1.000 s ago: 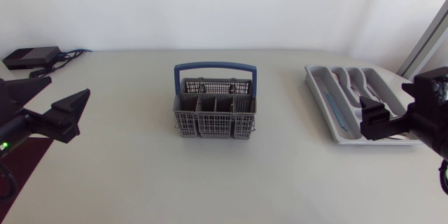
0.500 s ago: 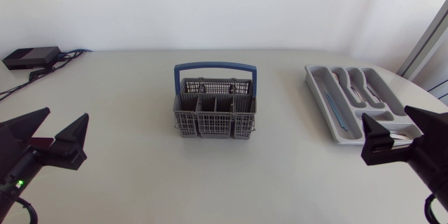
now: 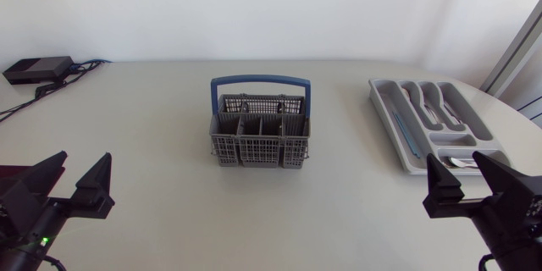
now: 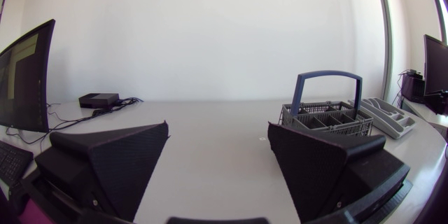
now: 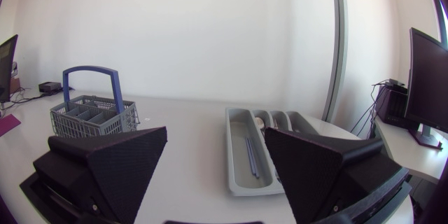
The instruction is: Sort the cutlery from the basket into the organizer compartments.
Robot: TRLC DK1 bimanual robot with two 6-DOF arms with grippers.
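We have drawn both arms back to the near edge of the table (image 3: 169, 212). Our left gripper (image 3: 83, 168) and right gripper (image 3: 461, 174) each sit with fingers spread wide and nothing between them, and the right one no longer hangs over the organizer (image 3: 381, 103). Further out, mid-table, the basket (image 3: 254, 148) stands upright, and from above we see nothing in its compartments. Beyond, to the right, the organizer holds the cutlery (image 3: 428, 102) in its slots. We judge the sorting done and the arms parked at rest.
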